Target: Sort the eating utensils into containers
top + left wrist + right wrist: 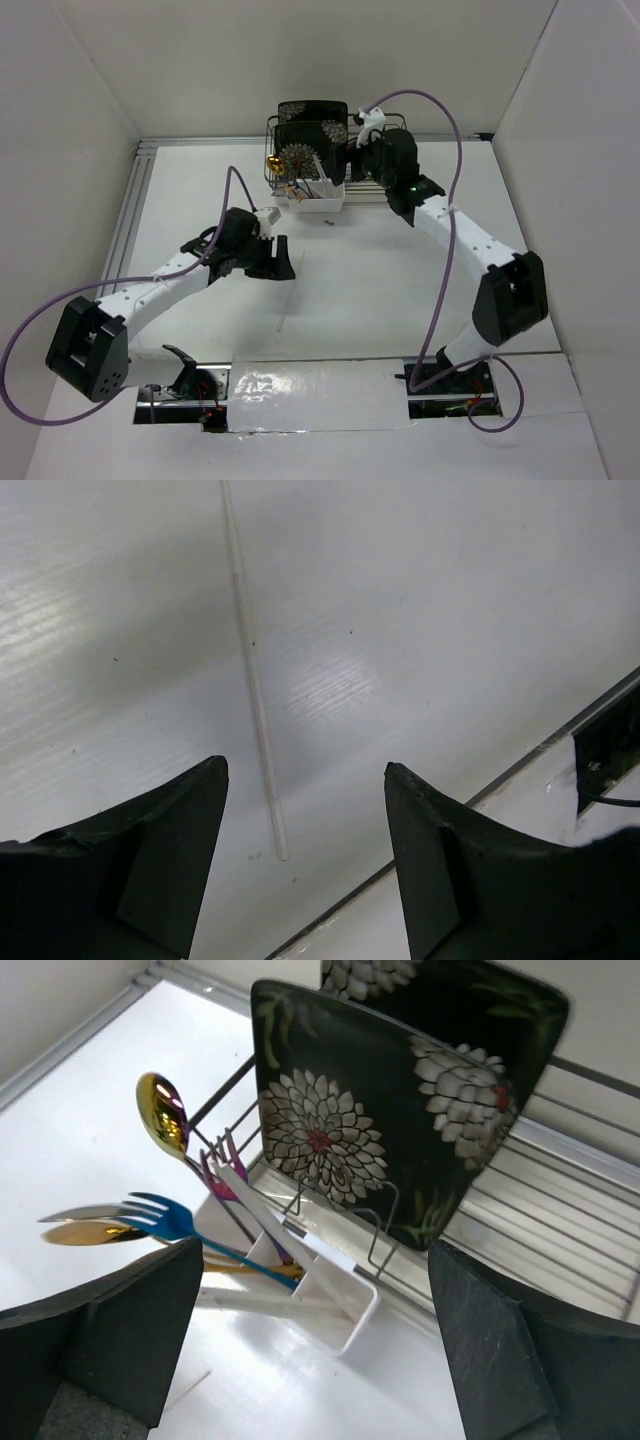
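Note:
One pale chopstick [255, 695] lies flat on the white table; in the top view it shows only as a faint line [284, 322]. My left gripper [305, 765] hovers over its near end, open, its fingers on either side and not touching it. The white caddy [345, 1310] stands against the wire rack. It holds a gold spoon [162, 1115], a blue fork [165, 1218], a shiny pink piece [222, 1175], a silver spoon [85, 1212] and a leaning white chopstick [290, 1235]. My right gripper [315, 1260] hangs open just above the caddy with nothing in it.
Two black floral plates [350, 1130] stand upright in the wire rack [560, 1230] right behind the caddy [318, 195]. A small dark speck [328, 220] lies on the table in front of it. White walls enclose the table on three sides.

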Robot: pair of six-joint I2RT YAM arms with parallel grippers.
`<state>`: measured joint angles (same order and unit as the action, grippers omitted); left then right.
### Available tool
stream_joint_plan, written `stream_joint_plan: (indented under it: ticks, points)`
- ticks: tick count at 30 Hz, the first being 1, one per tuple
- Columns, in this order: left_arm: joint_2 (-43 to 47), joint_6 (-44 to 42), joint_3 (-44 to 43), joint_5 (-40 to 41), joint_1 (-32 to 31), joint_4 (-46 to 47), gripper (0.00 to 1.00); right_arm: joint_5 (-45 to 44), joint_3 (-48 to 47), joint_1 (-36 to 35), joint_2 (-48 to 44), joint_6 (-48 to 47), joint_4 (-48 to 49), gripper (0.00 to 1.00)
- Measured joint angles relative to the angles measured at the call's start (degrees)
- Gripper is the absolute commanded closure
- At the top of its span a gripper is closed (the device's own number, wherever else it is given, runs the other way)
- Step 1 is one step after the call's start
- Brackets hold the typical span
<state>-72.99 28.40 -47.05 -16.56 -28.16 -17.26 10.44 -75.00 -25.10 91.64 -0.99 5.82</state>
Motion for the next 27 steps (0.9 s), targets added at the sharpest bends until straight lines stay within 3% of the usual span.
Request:
stream_joint_plan:
  ticks: [8,13,20,27]
  points:
    - [-6.62,1.36,-2.95,7.87,-7.74,-6.16,0.29,-7.13,1.42,0.26,-17.68,5.62,-9.99,0.00]
    - [-13.44,3.58,-6.91,12.96,-12.41,-10.27,0.32,-11.28,7.82,0.72,-27.78,9.42,-12.68,0.00]
    - [-15.96,5.77,-7.06,18.71,-14.43,-12.72,0.40,-13.05,17.25,1.25,-33.68,14.82,-18.12,0.00]
    - [-17.46,6.43,-6.54,22.08,-15.15,-12.46,0.46,-13.94,18.36,1.27,-36.26,18.58,-20.46,0.00]
